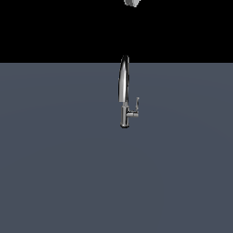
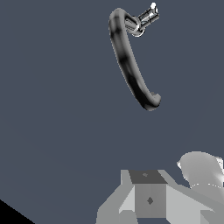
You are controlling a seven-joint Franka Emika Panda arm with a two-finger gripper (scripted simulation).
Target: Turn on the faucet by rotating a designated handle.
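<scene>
Chrome, slim and glossy, the faucet [image 1: 124,91] stands upright on a flat, matte slate-grey floor [image 1: 54,159], its tall narrow spout arching up to the black backdrop. Just to the exterior view's right of its thin cylindrical base juts the handle [image 1: 133,112], a short horizontal stub with an upturned tip. In the wrist view the spout [image 2: 129,61] reads as a dark, curved tube, the handle [image 2: 148,16] a small bright peg beside its base. The gripper [image 1: 132,2] shows only as a pale grey sliver at the top edge, well above the faucet and apart from it; whether its fingers are spread or closed I cannot tell
</scene>
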